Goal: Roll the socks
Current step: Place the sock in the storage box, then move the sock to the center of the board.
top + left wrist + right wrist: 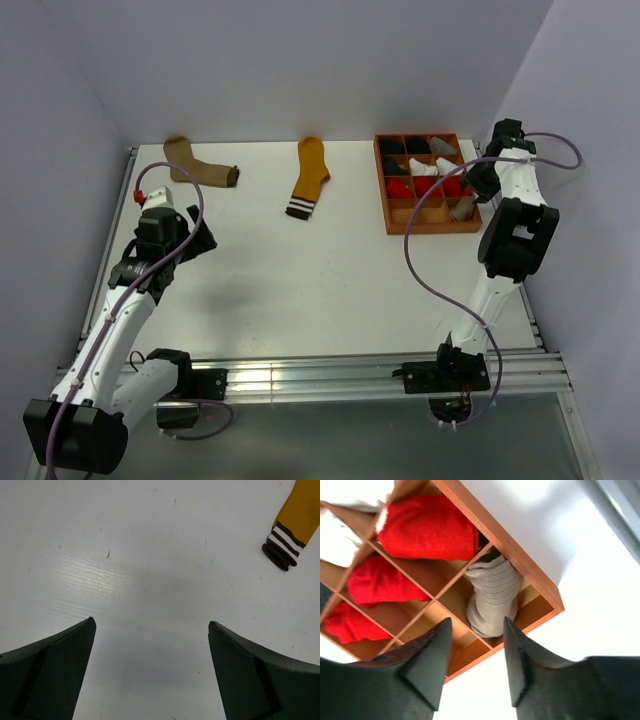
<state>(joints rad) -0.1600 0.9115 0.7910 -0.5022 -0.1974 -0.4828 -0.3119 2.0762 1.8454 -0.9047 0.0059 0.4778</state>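
Observation:
The tan sock with a dark cuff (pixel 200 166) lies flat at the table's far left. The mustard yellow sock with a dark-white striped cuff (pixel 309 178) lies flat at the far middle; its cuff end also shows in the left wrist view (pixel 287 535), top right. The light brown sock with a red-white cuff is out of view. My left gripper (pixel 205 240) (pixel 151 625) is open and empty over bare table, in front of the tan sock. My right gripper (pixel 474 183) (pixel 476 622) is open and empty, just above the wooden box's near right corner.
A wooden compartment box (pixel 383 190) (pixel 530 575) stands at the back right with red bundles (pixel 427 527), black and white bundles, and a grey ribbed bundle (pixel 492 597) in its corner cell. Walls close in left, back and right. A metal rail (pixel 330 375) runs along the front edge.

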